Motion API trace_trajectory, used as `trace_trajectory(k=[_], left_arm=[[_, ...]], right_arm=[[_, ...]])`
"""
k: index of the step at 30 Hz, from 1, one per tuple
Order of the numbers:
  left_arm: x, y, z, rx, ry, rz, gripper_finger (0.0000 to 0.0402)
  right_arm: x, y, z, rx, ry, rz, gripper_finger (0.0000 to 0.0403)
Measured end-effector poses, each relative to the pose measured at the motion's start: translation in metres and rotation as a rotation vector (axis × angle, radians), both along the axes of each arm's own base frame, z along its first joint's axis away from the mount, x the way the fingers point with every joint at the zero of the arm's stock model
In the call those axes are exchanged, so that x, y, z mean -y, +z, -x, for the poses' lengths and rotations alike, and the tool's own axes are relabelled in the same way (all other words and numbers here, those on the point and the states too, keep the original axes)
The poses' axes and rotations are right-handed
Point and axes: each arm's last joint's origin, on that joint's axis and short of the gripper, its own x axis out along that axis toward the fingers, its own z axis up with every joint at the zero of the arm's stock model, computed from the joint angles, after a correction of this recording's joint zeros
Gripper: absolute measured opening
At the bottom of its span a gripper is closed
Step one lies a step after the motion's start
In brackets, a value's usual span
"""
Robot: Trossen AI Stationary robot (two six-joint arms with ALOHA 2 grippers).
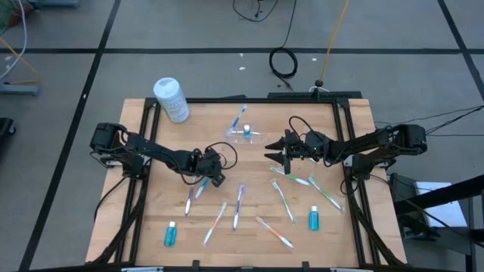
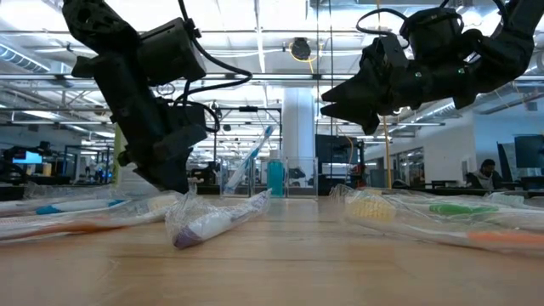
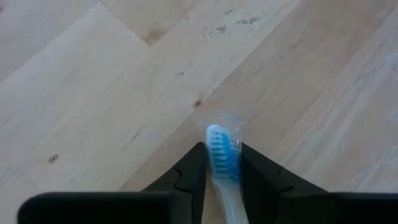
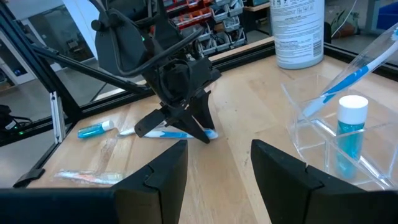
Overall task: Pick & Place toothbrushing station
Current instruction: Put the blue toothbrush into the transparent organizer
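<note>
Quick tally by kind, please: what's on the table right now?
Clear plastic cup-like holder: 1
Wrapped plastic toothbrushes: 9 (one in the holder, one in the left gripper)
Small blue white-capped tubes: 3
White cylindrical canister: 1
Total: 14

The bench (image 1: pixel 249 227) is showing pale wood with a visible grain, framed in black. The station (image 1: pixel 247 136) on it is clear and colourless, holding a blue-and-white brush (image 1: pixel 240 117) and a blue tube with a white cap (image 1: pixel 246 131). Behind the station, the canister (image 1: pixel 171 99) is showing white with dark print. Nearer than the station, two more blue tubes (image 1: pixel 170 235) are lying among wrapped brushes in blue, green and orange. The left arm's black fingers (image 3: pixel 193 174) are gripping a brush with blue-and-white bristles (image 3: pixel 221 155).
</note>
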Motion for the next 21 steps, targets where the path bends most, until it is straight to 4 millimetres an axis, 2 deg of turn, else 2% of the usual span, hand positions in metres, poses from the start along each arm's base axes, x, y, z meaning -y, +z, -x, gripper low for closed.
trace_trajectory(k=[7, 15, 18, 21], left_arm=[[-0.001, 0.002, -0.006, 0.067, 0.001, 0.012, 0.005], [-0.011, 0.013, -0.024, 0.26, -0.069, 0.016, 0.0038], [-0.018, 0.026, -0.03, 0.362, -0.124, -0.007, 0.004], [-0.028, 0.048, -0.034, 0.471, -0.165, -0.065, 0.0041]], right_arm=[[0.0, 0.0, 0.0, 0.0, 0.0, 0.0, 0.0169], [0.0, 0.0, 0.0, -0.001, 0.001, -0.001, 0.0169], [0.0, 0.0, 0.0, -0.002, 0.001, -0.001, 0.0169], [0.0, -0.001, 0.0, -0.007, 0.002, -0.002, 0.0169]])
